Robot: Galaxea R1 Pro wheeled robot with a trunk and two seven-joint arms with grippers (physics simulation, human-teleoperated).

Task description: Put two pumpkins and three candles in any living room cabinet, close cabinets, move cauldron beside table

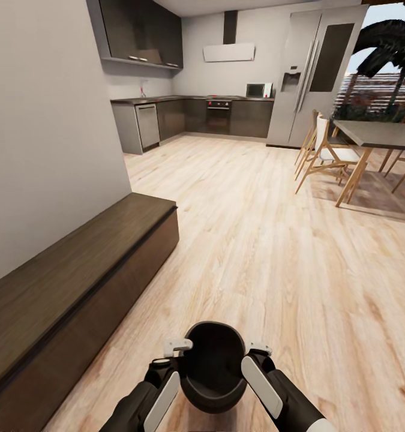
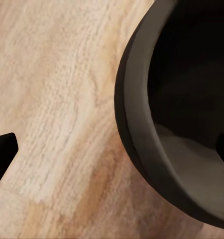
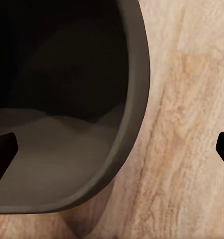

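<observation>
Cauldron (image 1: 214, 366) first: the black pot sits low in the head view, right in front of the robot, between the two arms and over the wood floor (image 1: 274, 252). Its wide mouth faces up and it looks dark inside. The left gripper (image 1: 173, 355) is at one side of its rim and the right gripper (image 1: 255, 355) is at the other side. In each wrist view one dark fingertip is inside the pot and the other is outside, with the rim between them, so both sets of jaws are spread wide over the pot's wall. The fingers do not press on the rim.

Beside the robot's left runs the long, low brown cabinet (image 1: 76, 282), along the pale wall. All its fronts look shut. Far ahead stands a kitchen with grey cupboards (image 1: 250, 117) and a tall fridge (image 1: 313, 72). A table (image 1: 376, 135) with wooden chairs (image 1: 325, 153) stands off to the right, well apart from the pot.
</observation>
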